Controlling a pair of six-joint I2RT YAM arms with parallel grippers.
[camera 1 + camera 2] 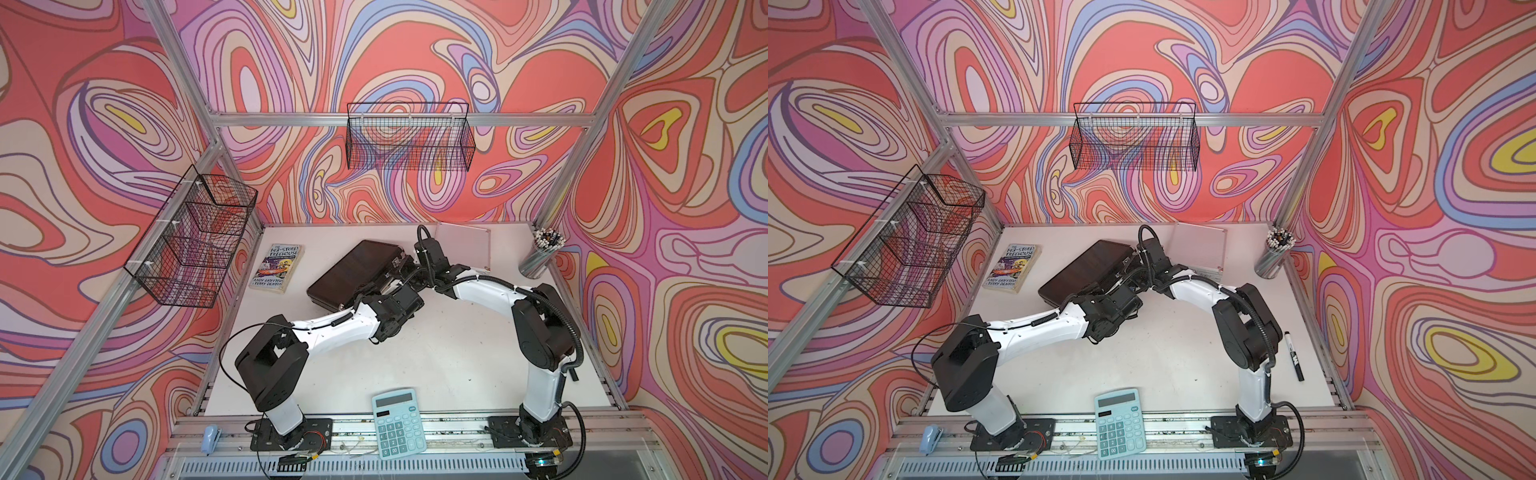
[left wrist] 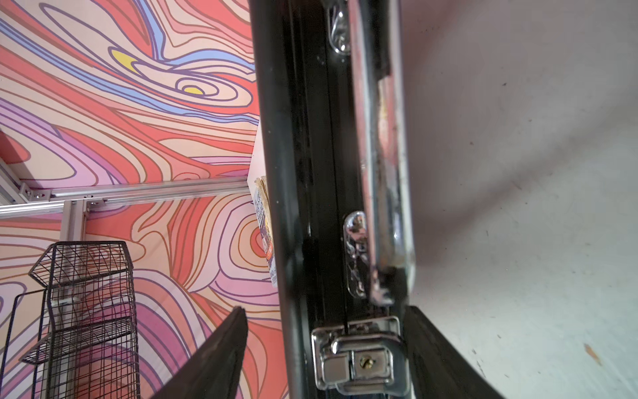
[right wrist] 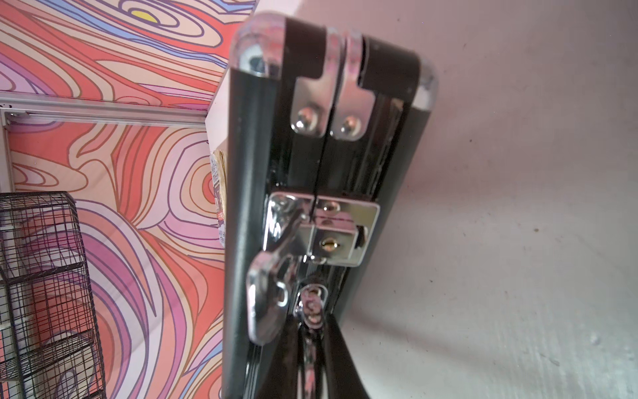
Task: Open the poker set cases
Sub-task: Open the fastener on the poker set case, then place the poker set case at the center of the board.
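The black poker case [image 1: 353, 270] lies slantwise mid-table, lid down, in both top views [image 1: 1088, 266]. Both arms meet at its handle edge. My right gripper [image 3: 310, 323] is shut on the chrome handle [image 3: 312, 304]. Beside it one latch [image 3: 269, 297] hangs flipped open. My left gripper [image 2: 326, 309] is open and straddles the same edge, one finger [image 2: 221, 355] on the lid side and one [image 2: 442, 355] on the table side. The latch [image 2: 359, 355] between them is fastened. The silver case [image 1: 463, 245] lies closed behind the right arm.
A paperback book [image 1: 276, 268] lies left of the black case. A light-blue calculator [image 1: 398, 424] sits at the front edge and a stapler [image 1: 211, 438] at front left. A pencil cup [image 1: 540, 257] stands back right, a marker [image 1: 1293, 355] lies right. Wire baskets [image 1: 191, 237] hang on the walls.
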